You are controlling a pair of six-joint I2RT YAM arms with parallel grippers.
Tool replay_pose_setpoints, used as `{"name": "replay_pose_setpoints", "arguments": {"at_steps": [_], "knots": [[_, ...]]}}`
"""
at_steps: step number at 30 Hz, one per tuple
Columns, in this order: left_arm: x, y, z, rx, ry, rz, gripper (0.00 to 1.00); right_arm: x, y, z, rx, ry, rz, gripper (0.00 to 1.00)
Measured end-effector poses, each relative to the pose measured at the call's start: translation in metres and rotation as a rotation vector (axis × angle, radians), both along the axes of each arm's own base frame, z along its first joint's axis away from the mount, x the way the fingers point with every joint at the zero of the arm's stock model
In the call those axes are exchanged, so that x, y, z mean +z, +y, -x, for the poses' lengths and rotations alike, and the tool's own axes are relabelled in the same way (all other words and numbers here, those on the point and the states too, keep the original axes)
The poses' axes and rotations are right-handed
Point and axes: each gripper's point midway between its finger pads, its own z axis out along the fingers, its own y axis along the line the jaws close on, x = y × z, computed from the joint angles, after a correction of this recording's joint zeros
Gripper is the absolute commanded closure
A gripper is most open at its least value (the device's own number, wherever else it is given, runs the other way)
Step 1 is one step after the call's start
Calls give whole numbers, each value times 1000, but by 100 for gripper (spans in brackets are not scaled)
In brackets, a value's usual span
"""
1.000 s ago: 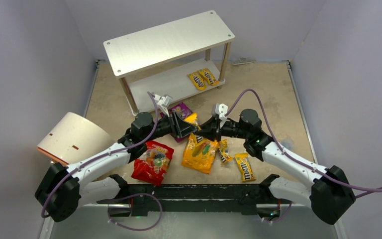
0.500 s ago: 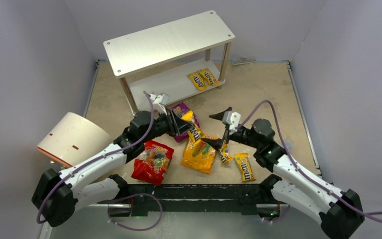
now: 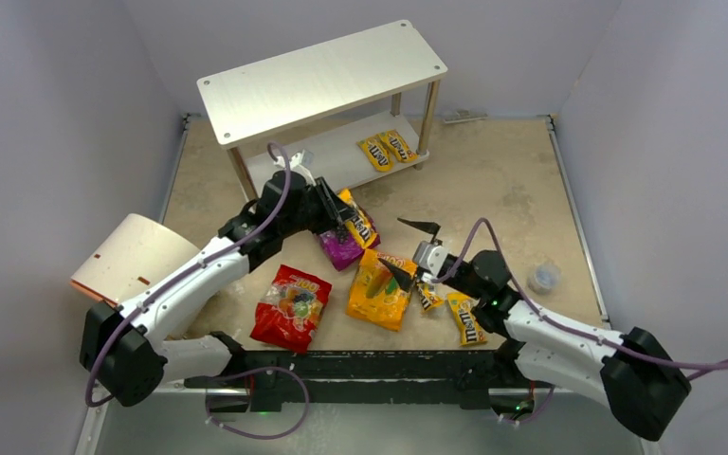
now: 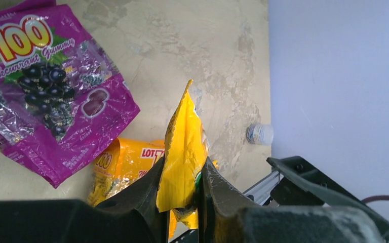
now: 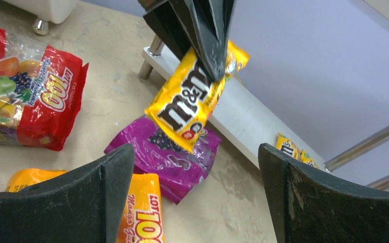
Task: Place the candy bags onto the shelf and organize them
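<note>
One yellow M&M's packet (image 5: 187, 104), seemingly light, limp and slippery, is held partway along its length in the clamped left gripper (image 4: 181, 177) while the right gripper (image 3: 408, 248) gapes empty.

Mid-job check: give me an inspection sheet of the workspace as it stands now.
Surface: beige tabletop, worn and blotchy.
Job's things: shelf with two M&M's packets on its lower board; red pouch, orange pouch, purple pouch and two loose packets on the table.
Clutter: cream cylinder at left; small clear container at right.
Grippers: left gripper shut on a yellow M&M's packet, off the table; right gripper open, empty.
Cables: one purple cable along each arm.
Surroundings: plain pale walls; nothing else seen.
</note>
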Motion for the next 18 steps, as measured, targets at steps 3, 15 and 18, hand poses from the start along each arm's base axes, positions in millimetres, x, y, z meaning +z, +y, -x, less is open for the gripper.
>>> {"name": "replay_pose_setpoints", "arguments": {"at_steps": [3, 15, 18], "knots": [[-12, -2, -2, -1, 61, 11, 100, -2, 12, -1, -6, -49, 29, 11], [-15, -11, -2, -17, 143, 96, 100, -22, 29, -12, -47, -76, 123, 26], [-16, -13, 0, -23, 163, 124, 100, -27, 36, -14, -49, -71, 135, 31]]}}
